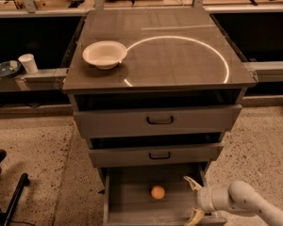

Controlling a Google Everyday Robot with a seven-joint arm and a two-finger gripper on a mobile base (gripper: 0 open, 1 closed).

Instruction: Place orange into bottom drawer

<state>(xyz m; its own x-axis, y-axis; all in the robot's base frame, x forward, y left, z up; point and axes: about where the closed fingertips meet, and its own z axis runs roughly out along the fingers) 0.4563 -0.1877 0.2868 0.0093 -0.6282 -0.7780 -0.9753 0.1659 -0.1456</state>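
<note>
The orange point(157, 192) lies on the plank floor of the open bottom drawer point(127, 206), near its middle. My gripper point(194, 199) is at the drawer's right side, to the right of the orange and apart from it. Its two pale fingers are spread wide, one fingertip point(190, 181) up and one down, and they hold nothing. The white arm runs off to the lower right.
A white bowl point(104, 54) sits at the left of the cabinet top point(179, 55). Two wider drawers with black handles point(160, 120) are slightly pulled out above. A white cup point(28, 63) and a dark dish stand on a ledge at left. Speckled floor surrounds the cabinet.
</note>
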